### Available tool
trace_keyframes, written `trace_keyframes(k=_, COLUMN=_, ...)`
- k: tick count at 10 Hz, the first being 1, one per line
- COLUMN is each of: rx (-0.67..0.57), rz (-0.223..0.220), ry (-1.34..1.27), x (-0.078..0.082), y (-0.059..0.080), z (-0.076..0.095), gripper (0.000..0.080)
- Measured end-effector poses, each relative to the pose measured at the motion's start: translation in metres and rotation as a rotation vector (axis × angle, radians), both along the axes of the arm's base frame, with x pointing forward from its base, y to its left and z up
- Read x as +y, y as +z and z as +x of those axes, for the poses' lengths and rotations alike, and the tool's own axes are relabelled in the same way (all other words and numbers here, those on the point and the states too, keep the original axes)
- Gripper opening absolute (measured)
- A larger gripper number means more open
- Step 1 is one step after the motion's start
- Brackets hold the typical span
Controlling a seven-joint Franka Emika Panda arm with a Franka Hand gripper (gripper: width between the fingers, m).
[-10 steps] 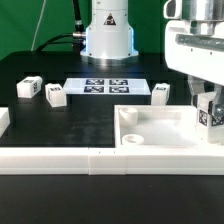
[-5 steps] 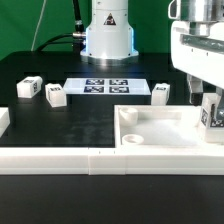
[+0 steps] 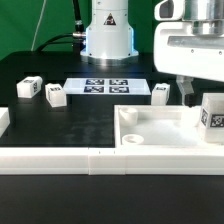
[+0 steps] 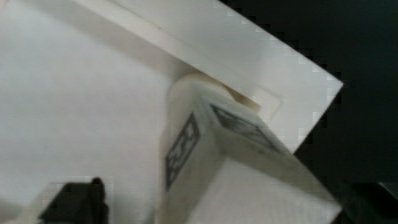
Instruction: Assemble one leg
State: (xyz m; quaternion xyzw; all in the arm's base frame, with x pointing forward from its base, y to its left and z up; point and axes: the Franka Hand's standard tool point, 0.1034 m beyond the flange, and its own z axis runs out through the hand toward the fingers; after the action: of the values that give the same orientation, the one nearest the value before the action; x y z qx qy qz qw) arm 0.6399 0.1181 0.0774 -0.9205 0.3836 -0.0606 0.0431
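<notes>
**A:** Black table (image 3: 40, 135), green curtain (image 3: 30, 25) behind, and all the action is at the exterior view's right. The leg (image 3: 212, 120) stands upright at the corner of the tray (image 3: 122, 122), tag facing us.

**B:** And the gripper (image 3: 198, 92) hangs right over it. In the wrist view one dark finger (image 4: 75, 202) shows daylight between itself and the leg (image 4: 231, 150). To me the jaws are spread with nothing in them.

**A:** So what could go wrong?

**B:** A fingertip sits just beside the top of the leg. Slide sideways before lifting and it clips the leg and topples it. I can't tell whether the leg is seated in a hole, and if it's loose a nudge is enough.

**A:** And closing again off-centre?

**B:** That could twist it against the tray wall, which runs close by.

**A:** Any room to move?

**B:** Straight up looks free. Towards the exterior view's left, one spare leg (image 3: 160, 92) sits near the gripper body behind the tray, so keep height there. Beyond that are the marker board (image 3: 110, 87) and two more legs (image 3: 55, 96), well apart. A white rail (image 3: 60, 160) fences the front. The picture's right edge cuts off, so I can't judge that side.
</notes>
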Motion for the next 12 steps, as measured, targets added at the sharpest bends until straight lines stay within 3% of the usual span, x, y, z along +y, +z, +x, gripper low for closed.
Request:
trace_keyframes(k=3, rx=-0.006, rz=-0.058, ry=0.298, x=0.0088, y=-0.0008, z=-0.0018, gripper=0.0649)
trace_keyframes(k=8, rx=-0.002, rz=-0.182, ry=0.837, x=0.0010, y=-0.0029, z=-0.0005, gripper=0.0649)
trace_keyframes(k=10, rx=-0.001, rz=-0.186, ry=0.871, x=0.0002, y=-0.0030, z=-0.0005, gripper=0.0649)
trace_keyframes(k=12, rx=-0.001, rz=-0.186, ry=0.871, x=0.0000, y=-0.0030, z=-0.0005, gripper=0.0410)
